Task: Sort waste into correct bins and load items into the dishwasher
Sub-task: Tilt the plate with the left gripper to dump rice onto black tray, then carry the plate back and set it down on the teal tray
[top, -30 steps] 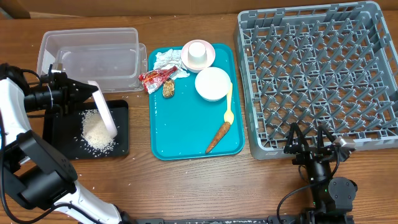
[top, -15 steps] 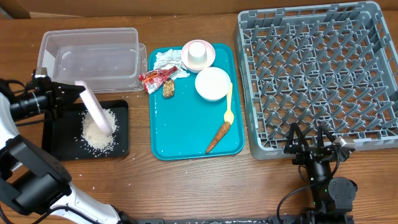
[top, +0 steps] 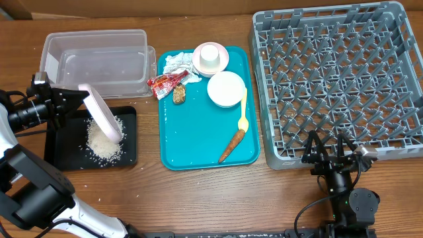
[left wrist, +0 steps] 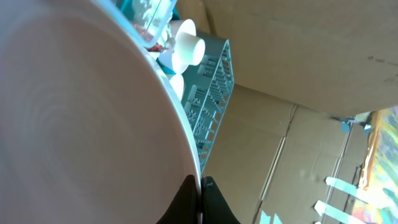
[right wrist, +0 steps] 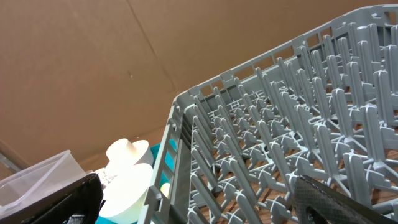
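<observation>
My left gripper (top: pixel 80 99) is shut on the rim of the large pale pink plate (top: pixel 103 114), which tilts steeply on edge over the black tray (top: pixel 66 155). A pile of rice (top: pixel 104 142) lies in that tray. In the left wrist view the plate (left wrist: pixel 74 124) fills the left half of the frame, its rim pinched between the fingers (left wrist: pixel 186 202). On the teal tray (top: pixel 198 142) lie a napkin (top: pixel 175 63), red wrapper (top: pixel 165 82), brown lump (top: pixel 178 94), bowl (top: pixel 226 89), cup (top: pixel 210 55) on a pink dish (top: pixel 222 64), yellow spoon (top: pixel 243 109) and carrot (top: pixel 232 145). My right gripper (top: pixel 328 149) stands open at the dishwasher's (top: pixel 340 79) front edge.
The clear tub (top: pixel 96 59) stands behind the black tray, with nothing visible in it. A few rice grains lie loose around the pile in the black tray. The right wrist view looks across the rack's pegs (right wrist: pixel 280 143) toward the bowl (right wrist: pixel 127 186).
My left gripper has drawn back to the left and the plate has shifted left with it, still tilted over the black tray. The right arm has not moved.
</observation>
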Motion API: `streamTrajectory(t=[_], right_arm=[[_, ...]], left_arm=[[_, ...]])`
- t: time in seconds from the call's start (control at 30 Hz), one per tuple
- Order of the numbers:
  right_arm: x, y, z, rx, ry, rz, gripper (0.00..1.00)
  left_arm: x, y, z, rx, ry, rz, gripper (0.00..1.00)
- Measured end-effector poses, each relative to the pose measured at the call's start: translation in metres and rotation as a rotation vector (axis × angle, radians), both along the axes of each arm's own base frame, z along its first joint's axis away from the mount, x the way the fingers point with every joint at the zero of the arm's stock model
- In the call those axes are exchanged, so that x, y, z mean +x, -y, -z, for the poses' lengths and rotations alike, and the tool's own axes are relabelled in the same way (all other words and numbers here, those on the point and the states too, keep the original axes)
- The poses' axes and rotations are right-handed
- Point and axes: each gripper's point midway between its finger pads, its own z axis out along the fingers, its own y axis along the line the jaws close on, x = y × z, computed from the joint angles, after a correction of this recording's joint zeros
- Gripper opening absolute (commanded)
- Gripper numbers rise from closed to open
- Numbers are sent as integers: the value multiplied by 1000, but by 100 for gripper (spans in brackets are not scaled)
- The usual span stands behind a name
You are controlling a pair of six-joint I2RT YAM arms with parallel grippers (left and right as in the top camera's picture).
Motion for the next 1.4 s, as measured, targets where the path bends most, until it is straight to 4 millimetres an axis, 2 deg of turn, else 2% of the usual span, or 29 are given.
streamTrajectory(t=[0.47,0.7,0.83,0.93,1.2,1.3,1.4], right_arm=[[0,0,0,0,0,0,100],[0,0,0,0,0,0,100],[0,0,0,0,0,0,100],[0,0,0,0,0,0,100],[0,0,0,0,-1,0,100],[0,0,0,0,0,-1,100],[0,0,0,0,-1,-1,100]], left_arm=[[-11,8,-1,1,-12,41,4],[-9,8,0,36,18,55,4],[-13,17,-3,36,3,79,4],[-7,23,-8,113,67,107,4],[-7,61,-35,297,128,187,4],[-10,86,-42,368,120,234,4],[-4,118,-47,476,154,296,5]])
